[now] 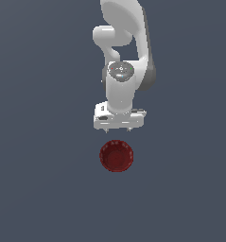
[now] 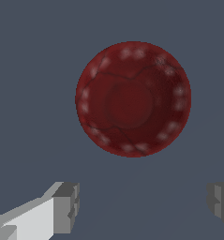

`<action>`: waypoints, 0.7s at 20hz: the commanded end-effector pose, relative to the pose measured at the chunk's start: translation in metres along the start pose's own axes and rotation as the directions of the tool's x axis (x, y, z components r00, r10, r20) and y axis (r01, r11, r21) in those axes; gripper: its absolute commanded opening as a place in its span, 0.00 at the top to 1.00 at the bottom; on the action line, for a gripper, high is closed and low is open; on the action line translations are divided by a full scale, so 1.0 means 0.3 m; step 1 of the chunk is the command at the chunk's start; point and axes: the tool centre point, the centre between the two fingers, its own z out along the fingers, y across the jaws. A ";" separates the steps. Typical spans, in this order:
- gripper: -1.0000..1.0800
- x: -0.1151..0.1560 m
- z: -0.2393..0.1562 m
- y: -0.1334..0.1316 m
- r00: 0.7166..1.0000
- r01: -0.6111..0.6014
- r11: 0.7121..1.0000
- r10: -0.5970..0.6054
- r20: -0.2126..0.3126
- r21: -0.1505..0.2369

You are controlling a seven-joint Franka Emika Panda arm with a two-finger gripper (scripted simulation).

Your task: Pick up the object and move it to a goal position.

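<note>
Nearest the wrist camera, two grey fingertips (image 2: 66, 206) of the tool (image 2: 144, 206) stood spread wide apart with nothing between them. Beyond them lay the dark red bowl (image 2: 133, 98), upright on a plain grey floor (image 2: 29, 70), well clear of both fingers; no edge of that floor showed in either view. In the exterior view the tool (image 1: 119, 126) hung above the bowl (image 1: 116, 155), near but not touching. Judging by this, the approach was in hand: the next move called for centring over the ribbed rim and descending before closing. The bowl held nothing. No goal marker was visible.
</note>
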 end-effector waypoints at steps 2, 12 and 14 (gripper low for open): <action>0.38 0.000 0.001 0.000 1.000 -0.001 1.000 0.001 0.000 0.000; 0.38 0.003 0.060 0.014 0.997 -0.081 0.995 0.082 -0.009 0.054; 0.38 0.003 0.082 0.020 0.993 -0.114 0.991 0.115 -0.011 0.076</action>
